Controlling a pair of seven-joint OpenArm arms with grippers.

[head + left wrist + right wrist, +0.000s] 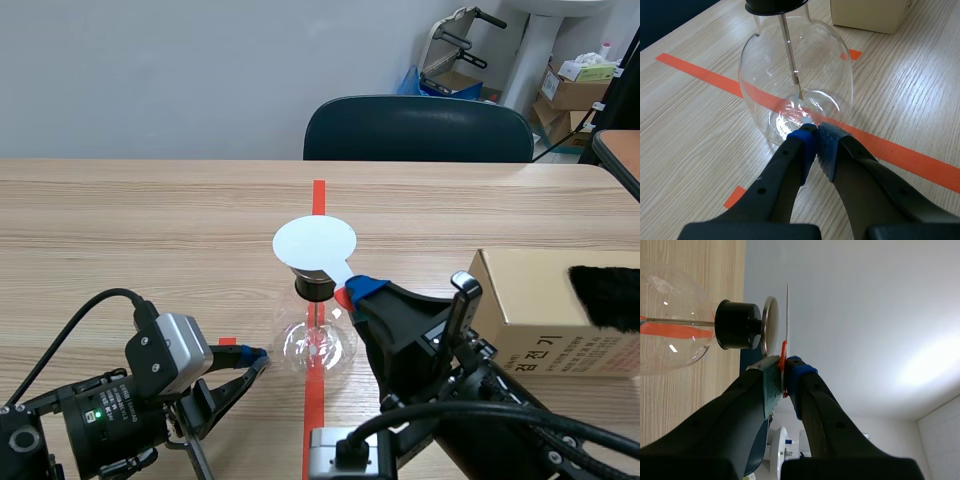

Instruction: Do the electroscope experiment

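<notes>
Nearest the robot, the left gripper (815, 142) lies low on the table, its pads pressed together with nothing between them. Their tips are right at the foot of the flask (790, 65), and I cannot tell whether they touch the glass. The right gripper (785, 372) is raised beside the flask's neck, clenched on the red-edged stem of a thin white disc (788, 310). The flask stands upright on the red tape line, mid-table between the two arms. It has a black stopper (737, 325) in its mouth and a metal plate (769, 325) on top. A rod (788, 45) runs straight down from the stopper along the flask's long axis. The leaf at the rod's end hangs narrow, and whether it has spread at all is too fine to see. In the scene view the disc (314, 243) covers the top of the flask. In the right wrist view it is edge-on and parallel to the plate, just beyond it, with what looks like a sliver of air between them. The next move probably turns on that gap. The plate lies straight down the flask's axis from the disc, so only the right arm is placed to close or widen it, and it would need to keep the disc level. Farther right sits a box (530, 310) with black fur (605, 295) on top. A chair (415, 128) stands beyond the table's far edge.
</notes>
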